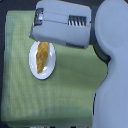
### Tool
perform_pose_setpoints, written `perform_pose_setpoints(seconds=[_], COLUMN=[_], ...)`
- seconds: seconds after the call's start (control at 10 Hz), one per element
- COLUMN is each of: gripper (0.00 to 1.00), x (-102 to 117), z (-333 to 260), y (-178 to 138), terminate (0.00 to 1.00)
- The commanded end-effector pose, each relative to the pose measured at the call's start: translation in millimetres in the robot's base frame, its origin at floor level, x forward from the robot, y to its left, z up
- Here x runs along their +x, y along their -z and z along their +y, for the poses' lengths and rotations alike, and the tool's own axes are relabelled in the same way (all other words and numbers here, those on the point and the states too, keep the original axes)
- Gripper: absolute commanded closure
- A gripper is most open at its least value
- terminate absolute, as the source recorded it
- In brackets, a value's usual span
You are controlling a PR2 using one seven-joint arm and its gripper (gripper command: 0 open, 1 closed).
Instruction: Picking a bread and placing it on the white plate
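Observation:
The golden-orange bread (42, 55) lies lengthwise on the oval white plate (36, 68), which sits on the green cloth toward the exterior view's left. Its upper end runs under the large grey-white arm housing (62, 22) that hangs over the top of the plate. The gripper's fingers are hidden behind that housing, so I cannot see them or whether they touch the bread.
A light green checked cloth (60, 95) covers the table, with dark table surface along the exterior view's left edge and top. The robot's bulky white body (112, 75) fills the exterior view's right side.

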Motion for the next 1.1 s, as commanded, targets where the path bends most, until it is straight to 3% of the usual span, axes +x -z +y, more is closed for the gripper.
perform_pose_setpoints(seconds=[0.0,0.2,0.6,1.0], gripper=[0.0,0.0,0.0,0.0], x=[-3,-10,-23,-22], z=[-49,-70,-172,-233], y=[-75,-77,-75,-73], terminate=[0.0,0.0,0.0,0.0])
